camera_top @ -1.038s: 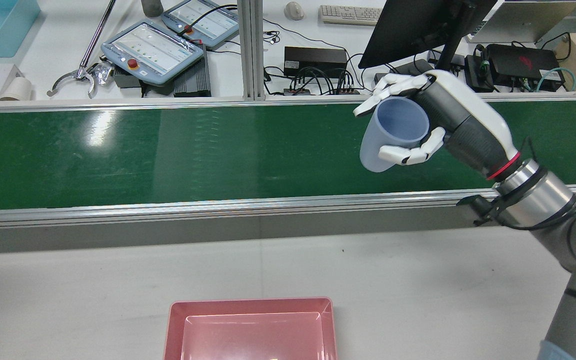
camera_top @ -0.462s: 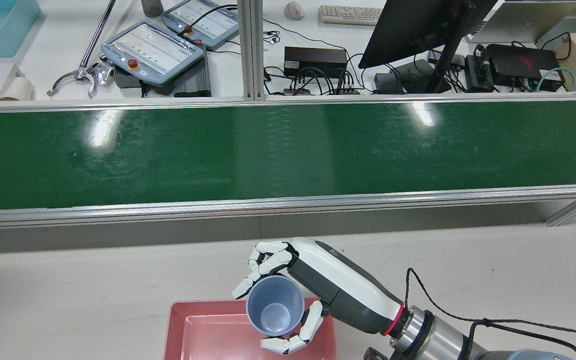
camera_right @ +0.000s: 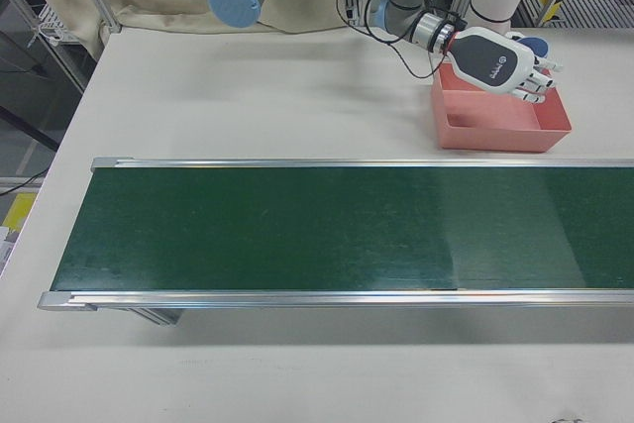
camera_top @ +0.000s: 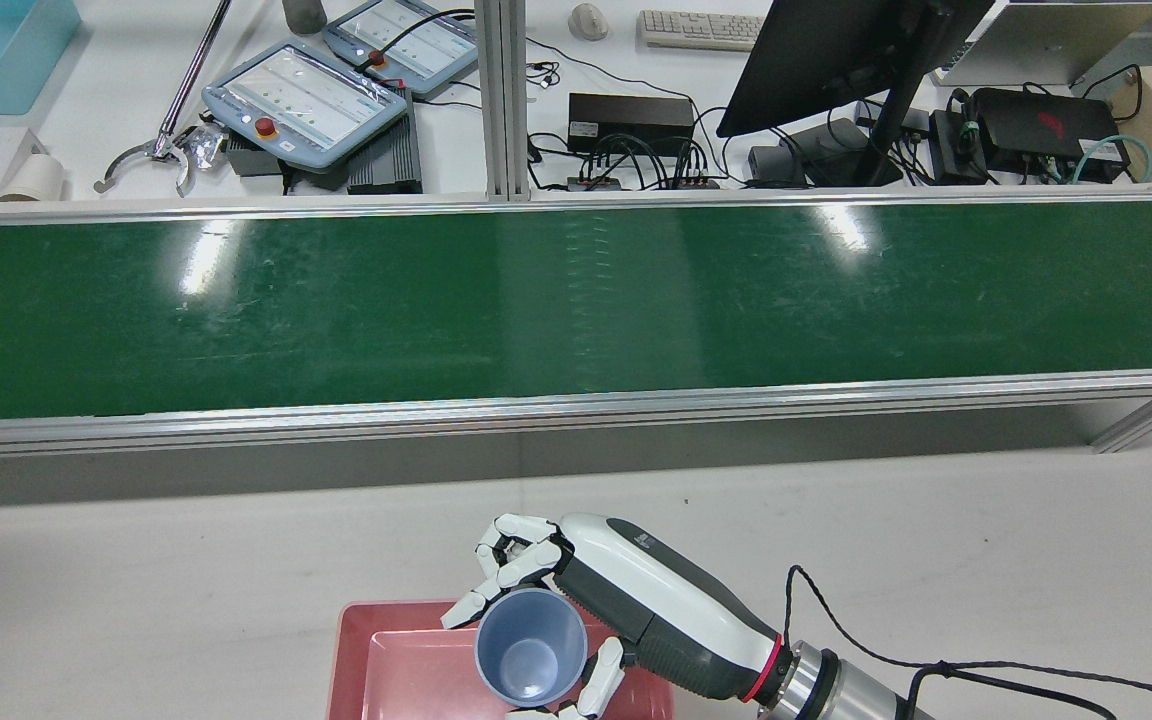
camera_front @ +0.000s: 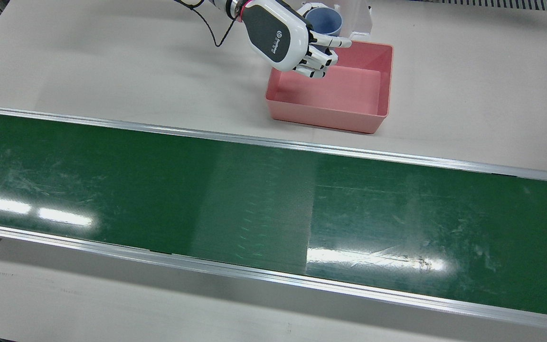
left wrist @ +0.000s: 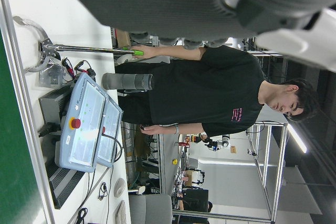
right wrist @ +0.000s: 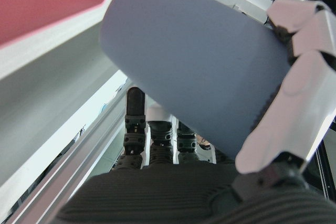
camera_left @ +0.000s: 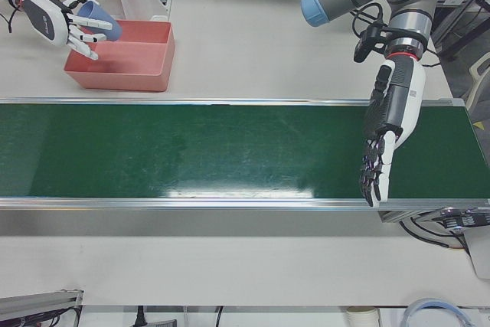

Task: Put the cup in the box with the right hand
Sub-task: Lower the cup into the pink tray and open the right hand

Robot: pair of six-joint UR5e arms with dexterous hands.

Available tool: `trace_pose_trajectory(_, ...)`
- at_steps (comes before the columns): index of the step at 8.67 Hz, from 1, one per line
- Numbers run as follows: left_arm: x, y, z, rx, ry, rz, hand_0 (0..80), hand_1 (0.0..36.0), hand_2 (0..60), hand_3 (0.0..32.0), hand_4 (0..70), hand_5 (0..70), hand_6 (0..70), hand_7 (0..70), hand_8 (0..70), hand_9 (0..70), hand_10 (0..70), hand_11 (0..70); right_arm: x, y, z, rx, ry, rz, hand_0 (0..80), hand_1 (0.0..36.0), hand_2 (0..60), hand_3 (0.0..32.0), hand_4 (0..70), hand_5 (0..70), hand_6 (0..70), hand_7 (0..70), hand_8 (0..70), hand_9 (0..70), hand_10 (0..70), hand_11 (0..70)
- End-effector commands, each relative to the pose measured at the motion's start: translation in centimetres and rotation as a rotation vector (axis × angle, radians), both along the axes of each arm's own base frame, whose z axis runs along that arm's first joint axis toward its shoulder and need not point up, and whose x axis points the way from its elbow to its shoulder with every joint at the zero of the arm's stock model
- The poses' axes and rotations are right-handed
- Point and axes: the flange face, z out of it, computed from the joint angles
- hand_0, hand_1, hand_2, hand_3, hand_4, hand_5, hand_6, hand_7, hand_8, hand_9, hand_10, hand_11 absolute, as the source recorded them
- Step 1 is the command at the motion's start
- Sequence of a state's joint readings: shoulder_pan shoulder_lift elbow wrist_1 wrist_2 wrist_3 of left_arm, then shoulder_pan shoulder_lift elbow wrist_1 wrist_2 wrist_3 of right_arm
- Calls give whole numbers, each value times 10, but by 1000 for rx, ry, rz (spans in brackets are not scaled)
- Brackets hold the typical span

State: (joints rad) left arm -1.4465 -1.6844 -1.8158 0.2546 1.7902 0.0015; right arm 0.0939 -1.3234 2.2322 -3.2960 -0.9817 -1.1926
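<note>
Blue cup [camera_top: 530,660] in right hand [camera_top: 576,590]

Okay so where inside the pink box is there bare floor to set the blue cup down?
The shallow pink plastic box holds nothing: its whole floor is bare, from the wall nearest the green conveyor belt back to the far wall. The only crowded part is the corner under the right hand, which holds the pale blue plastic cup over it.
</note>
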Motion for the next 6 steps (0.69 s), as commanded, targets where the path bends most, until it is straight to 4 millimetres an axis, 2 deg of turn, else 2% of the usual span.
trace_pose_trajectory(1,0,0,1,-1,0,0,0,0,0,0,0,0,0,0,0,0,0,0,-3,3,1,-2,-4,-9,445,86,112,0,189,27,47,160,0,18,41,70)
trace_pose_trajectory(2,0,0,1,-1,0,0,0,0,0,0,0,0,0,0,0,0,0,0,-4,3,1,-2,-6,-10,428,108,193,0,168,28,51,179,0,23,43,74)
trace_pose_trajectory(3,0,0,0,0,0,0,0,0,0,0,0,0,0,0,0,0,0,0,-3,3,1,-2,-4,-9,453,82,88,0,206,29,53,192,0,30,45,76)
trace_pose_trajectory(4,0,0,0,0,0,0,0,0,0,0,0,0,0,0,0,0,0,0,-4,3,1,-2,-6,-9,462,76,60,0,219,30,55,199,1,35,45,77)
trace_pose_trajectory(5,0,0,0,0,0,1,0,0,0,0,0,0,0,0,0,0,0,0,-4,3,1,-2,-6,-9,455,86,100,0,209,30,57,210,1,43,46,78)
trace_pose_trajectory(6,0,0,0,0,0,0,0,0,0,0,0,0,0,0,0,0,0,0,-4,3,1,-2,-6,-9,433,114,209,0,174,31,59,217,1,49,47,80)
